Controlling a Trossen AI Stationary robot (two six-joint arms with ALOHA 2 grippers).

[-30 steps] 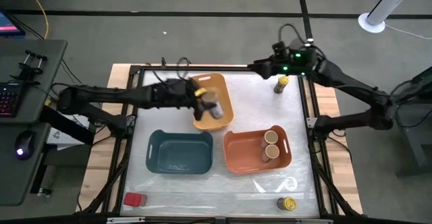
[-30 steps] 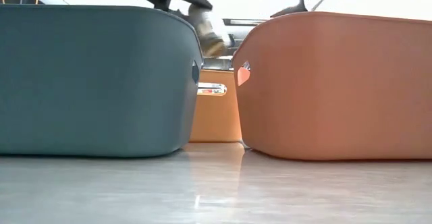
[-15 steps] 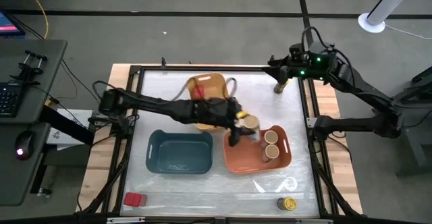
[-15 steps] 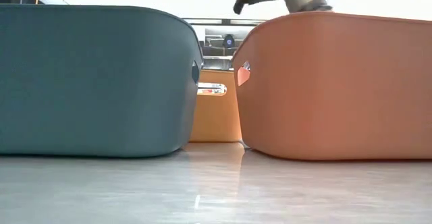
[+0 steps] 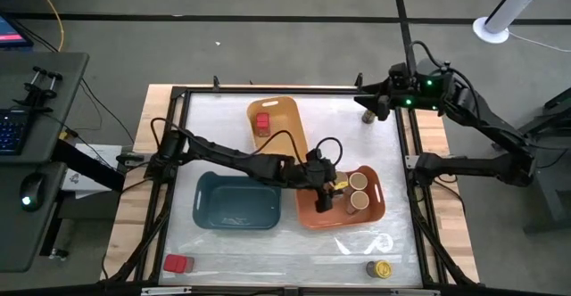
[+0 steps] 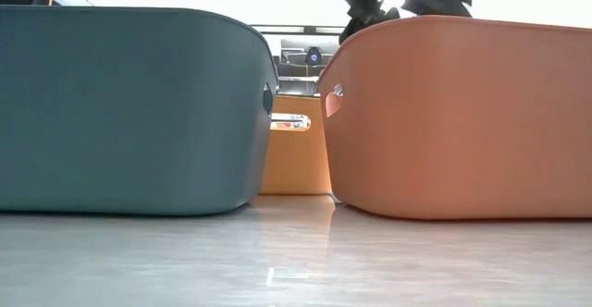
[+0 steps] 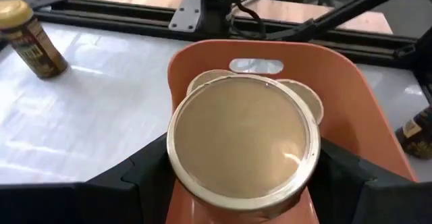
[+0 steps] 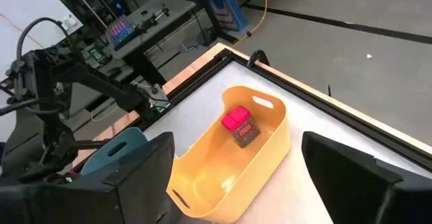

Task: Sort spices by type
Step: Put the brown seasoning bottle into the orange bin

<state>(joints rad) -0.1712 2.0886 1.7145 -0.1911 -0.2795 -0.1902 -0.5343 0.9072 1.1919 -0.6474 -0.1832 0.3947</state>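
The left gripper [image 5: 326, 193] holds a tan-lidded jar [image 7: 243, 143] over the orange bin [image 5: 308, 209], beside two others. The right gripper [image 5: 370, 107] hangs wide open by the table's far edge. No label is readable.

1. Overhead camera looks straight down on the whole table [image 5: 223, 242].
2. Low camera sits at tabletop height, close against the teal bin [image 6: 129, 113] and orange bin [image 6: 462, 117].
3. Left wrist camera also sees the orange bin, closely.
4. Right wrist camera overlooks the yellow bin [image 8: 270, 150].
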